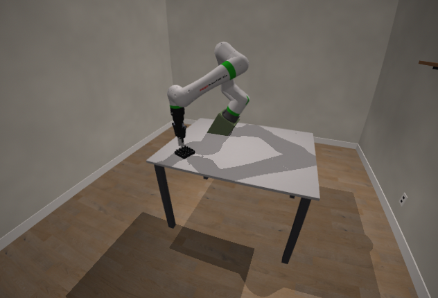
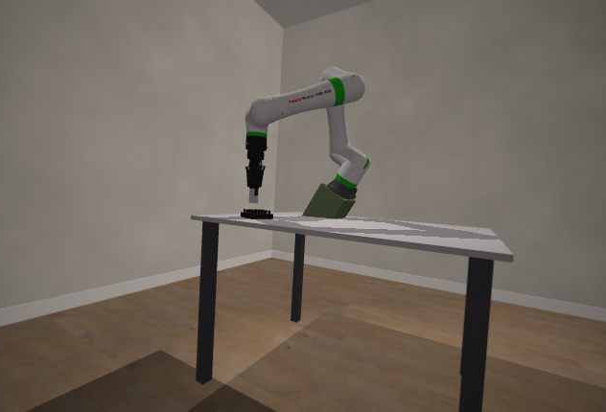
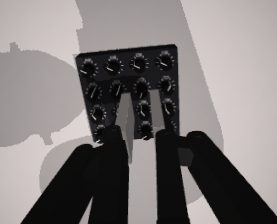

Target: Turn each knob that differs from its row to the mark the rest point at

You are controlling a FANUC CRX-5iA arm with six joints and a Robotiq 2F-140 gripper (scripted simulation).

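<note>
We see the knob box (image 1: 184, 152) (image 2: 256, 215) (image 3: 128, 76) right below the end effector (image 1: 181, 145) (image 2: 253, 201) (image 3: 141, 105), its fingers slightly open, holding nothing. Box sits near a corner of the pale worktop (image 1: 249, 151) (image 2: 372, 226) (image 3: 244, 75); wood floor (image 1: 120, 253) (image 2: 265, 301), grey walls (image 1: 86, 70) (image 2: 143, 121) beyond. Arm (image 1: 205, 83) (image 2: 301, 101) arches over, wrist pointing down.
</note>
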